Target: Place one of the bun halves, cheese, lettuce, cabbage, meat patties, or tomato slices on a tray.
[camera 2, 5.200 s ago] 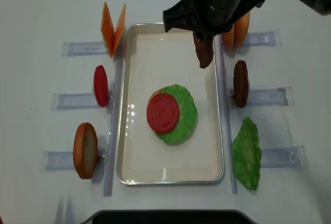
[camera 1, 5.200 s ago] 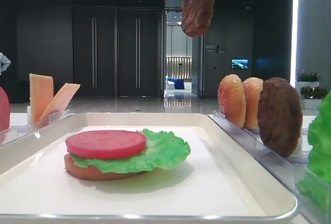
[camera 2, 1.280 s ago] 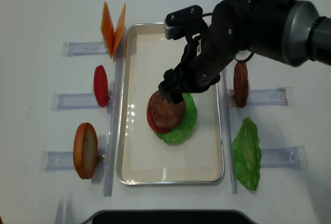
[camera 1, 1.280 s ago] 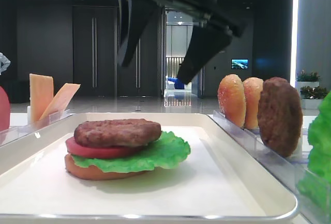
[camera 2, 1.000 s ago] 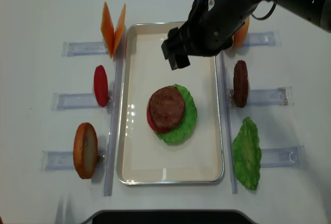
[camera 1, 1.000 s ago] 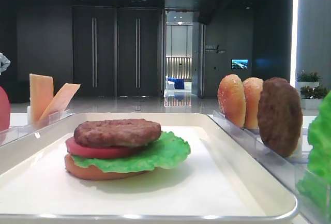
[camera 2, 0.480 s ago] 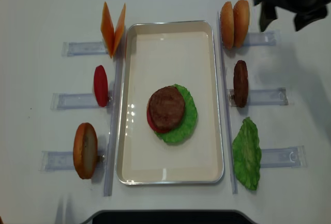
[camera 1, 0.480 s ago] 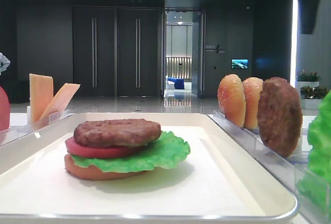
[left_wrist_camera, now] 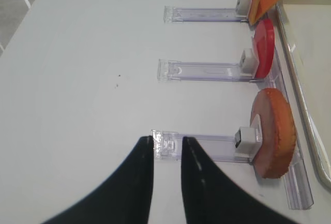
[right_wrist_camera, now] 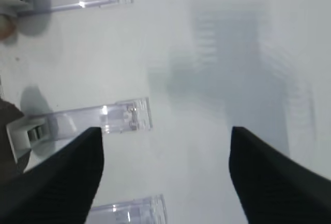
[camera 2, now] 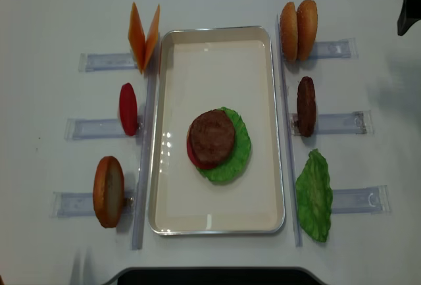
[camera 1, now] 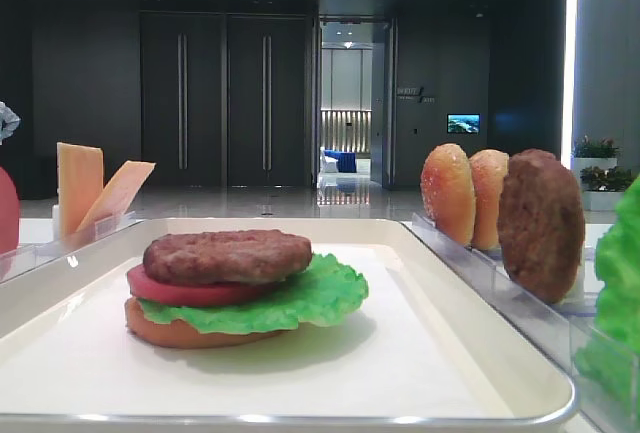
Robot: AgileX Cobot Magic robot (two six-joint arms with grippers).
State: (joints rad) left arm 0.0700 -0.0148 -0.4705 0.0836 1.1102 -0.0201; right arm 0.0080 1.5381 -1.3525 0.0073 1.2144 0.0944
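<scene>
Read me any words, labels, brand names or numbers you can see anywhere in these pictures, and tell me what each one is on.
None can be read.
Wall sign beside the far doorway: lettering too small and blurred.
Wall screen: a bluish picture, no legible text.
Tray, clear racks and food pieces: no print or labels visible.

A white bench point(camera 2: 52, 8) fills the overhead view. At its centre lies the tray point(camera 2: 217, 226) — long side running top to bottom. Clear plastic racks point(camera 2: 99, 61) lie flat on the bench on both sides of it — three left, three right, each touching or just beside the tray's rim.
</scene>
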